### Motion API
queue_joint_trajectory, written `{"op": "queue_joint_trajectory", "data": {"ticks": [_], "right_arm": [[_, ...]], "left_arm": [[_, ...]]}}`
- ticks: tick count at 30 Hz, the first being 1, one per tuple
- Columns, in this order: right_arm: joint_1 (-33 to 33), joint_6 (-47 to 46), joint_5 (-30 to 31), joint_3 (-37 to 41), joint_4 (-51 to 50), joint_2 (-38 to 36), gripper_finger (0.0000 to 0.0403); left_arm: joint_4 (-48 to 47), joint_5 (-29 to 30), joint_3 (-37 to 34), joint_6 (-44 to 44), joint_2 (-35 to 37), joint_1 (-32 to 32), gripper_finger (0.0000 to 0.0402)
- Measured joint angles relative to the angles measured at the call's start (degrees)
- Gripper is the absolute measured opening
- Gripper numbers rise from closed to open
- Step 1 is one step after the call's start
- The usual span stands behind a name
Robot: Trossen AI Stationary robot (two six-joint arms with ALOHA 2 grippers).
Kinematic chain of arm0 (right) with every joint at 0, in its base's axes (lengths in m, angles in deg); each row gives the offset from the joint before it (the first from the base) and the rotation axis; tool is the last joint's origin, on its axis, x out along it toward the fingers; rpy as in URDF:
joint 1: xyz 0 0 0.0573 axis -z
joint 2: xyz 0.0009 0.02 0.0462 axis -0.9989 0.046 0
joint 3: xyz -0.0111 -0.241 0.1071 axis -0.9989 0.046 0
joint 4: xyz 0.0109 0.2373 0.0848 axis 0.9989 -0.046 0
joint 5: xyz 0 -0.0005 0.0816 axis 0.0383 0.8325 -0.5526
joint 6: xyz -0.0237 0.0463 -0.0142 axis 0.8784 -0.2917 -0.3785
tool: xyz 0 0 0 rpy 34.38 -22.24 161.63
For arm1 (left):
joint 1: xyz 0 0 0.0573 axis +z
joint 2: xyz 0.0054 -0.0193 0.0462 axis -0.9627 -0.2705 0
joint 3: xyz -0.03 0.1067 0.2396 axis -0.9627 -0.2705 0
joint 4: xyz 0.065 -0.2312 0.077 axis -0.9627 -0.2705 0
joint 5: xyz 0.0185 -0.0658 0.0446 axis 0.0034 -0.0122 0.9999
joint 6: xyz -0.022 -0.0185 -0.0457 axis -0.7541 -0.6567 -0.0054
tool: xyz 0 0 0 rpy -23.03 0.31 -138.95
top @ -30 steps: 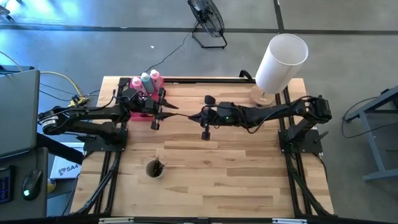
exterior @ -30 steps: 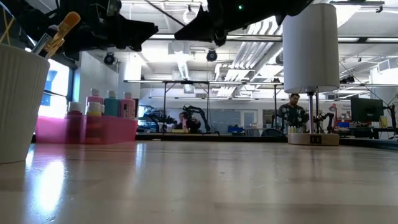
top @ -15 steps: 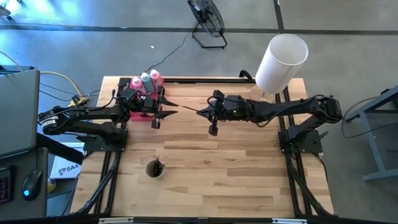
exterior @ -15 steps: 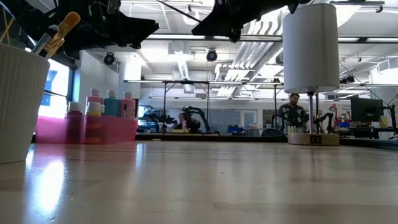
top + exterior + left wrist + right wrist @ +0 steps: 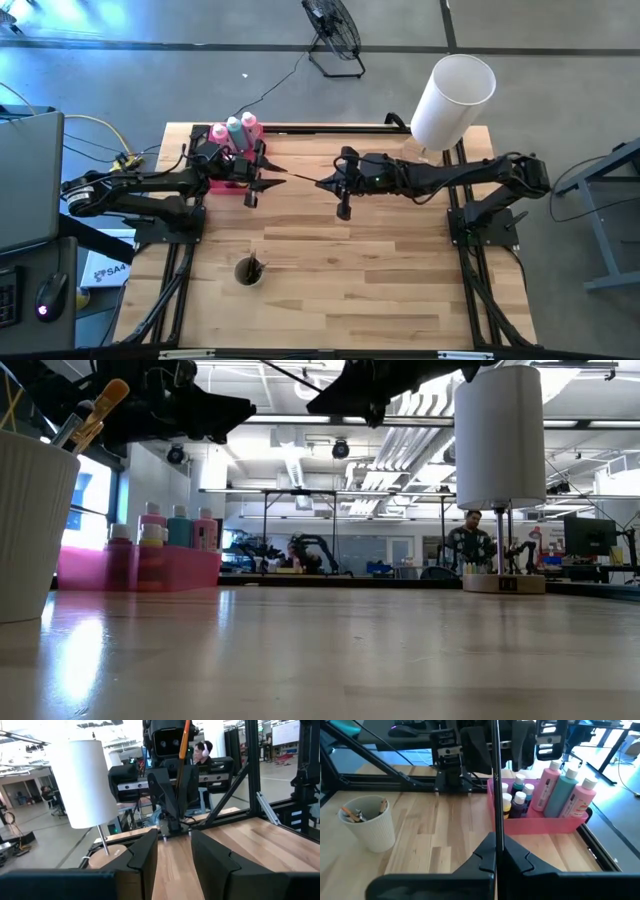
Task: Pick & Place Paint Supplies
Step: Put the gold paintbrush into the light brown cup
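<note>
Since a second ago my right arm has pulled back from the middle of the desk (image 5: 330, 260), and with it the right end effector (image 5: 327, 183) has drawn away from my left end effector (image 5: 262, 180), opening a gap between the two. The right end effector is pressed together on a thin dark-handled brush (image 5: 496, 780), pinching it near one end so the handle stands out straight ahead between the fingers; that keeps the long shaft steady and pointed where I aim it. My left end effector is part-spread, its fingers (image 5: 145, 855) apart with nothing between them, hovering above the desk just beside the pink tray (image 5: 545, 825), which I judge leaves room for the other arm.

Straight ahead of the right end effector, beyond the brush, the tray holds the squeeze bottles (image 5: 560, 792) upright at one end and the tiny paint pots (image 5: 517, 800) beside them. Off to one side, closer to me, stands the white ribbed cup (image 5: 370, 822) with other brushes in it. That cup looks the likely home for this brush.
</note>
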Motion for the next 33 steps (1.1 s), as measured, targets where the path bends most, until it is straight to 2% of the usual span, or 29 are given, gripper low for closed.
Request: {"op": "queue_joint_trajectory", "data": {"ticks": [18,25,29,33], "right_arm": [[0.3,1.9,-1.9,0.0,0.6,0.4,0.0002],[3.6,2.0,-8.1,0.0,4.3,3.6,0.0002],[5.9,1.6,-14.9,0.0,8.7,5.6,0.0002],[7.2,0.1,-16.1,0.0,9.3,6.2,0.0002]], "left_arm": [[-0.4,0.2,0.0,0.0,0.0,0.0,0.0118],[-1.3,0.4,0.0,-0.3,0.0,0.0,0.0118],[-2.2,0.3,0.0,-0.3,0.0,0.0,0.0118],[0.0,-0.1,-0.1,-0.1,0.0,0.0,0.0118]]}}
